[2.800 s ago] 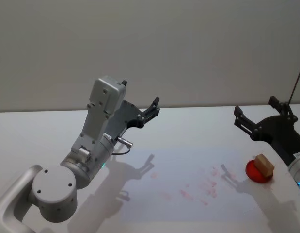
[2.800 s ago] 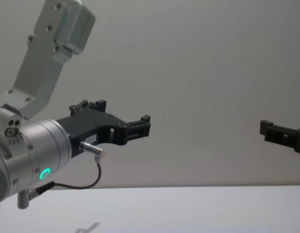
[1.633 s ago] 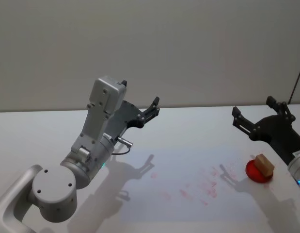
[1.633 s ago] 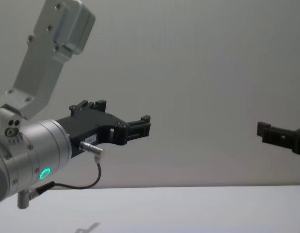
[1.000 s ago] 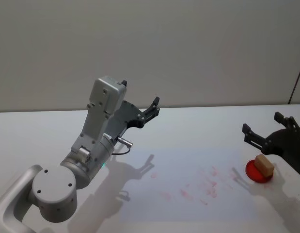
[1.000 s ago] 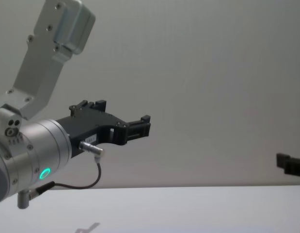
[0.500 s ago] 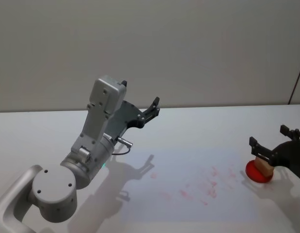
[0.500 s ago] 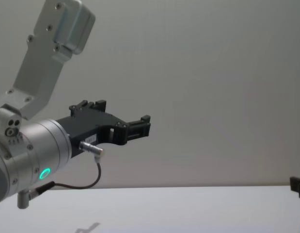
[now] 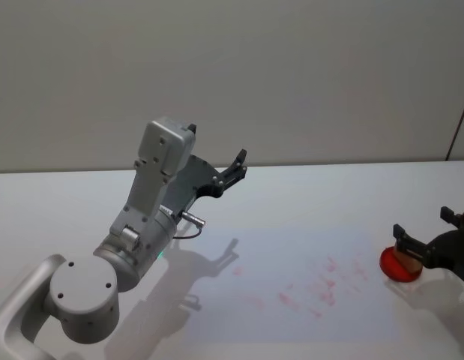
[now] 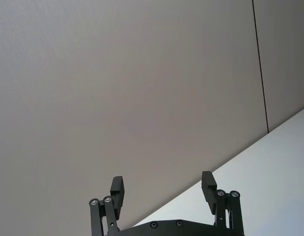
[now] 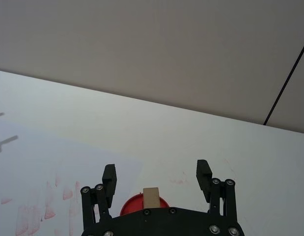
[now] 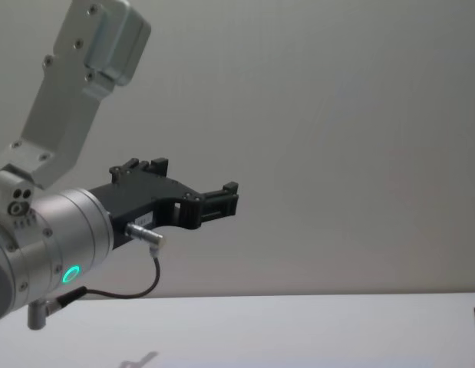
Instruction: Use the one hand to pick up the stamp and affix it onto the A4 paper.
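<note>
Head view: right gripper [image 9: 423,223] low at right edge of table [image 9: 306,195], fingers apart, straddling stamp [image 9: 408,256]. Stamp upright on red ink pad [image 9: 393,264], just beside A4 paper [image 9: 291,255] bearing red marks. Left gripper [image 9: 235,166] raised, well apart from stamp.

Left wrist view: left gripper [image 10: 162,182] fingers apart.

Right wrist view: right gripper [image 11: 156,173] spread; stamp [image 11: 152,196] centred between fingers, gap each side, on pad.

Chest view: left gripper [image 12: 225,199] high above table.

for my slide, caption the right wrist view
Open right gripper framing the stamp on its red pad, red-marked paper alongside.
</note>
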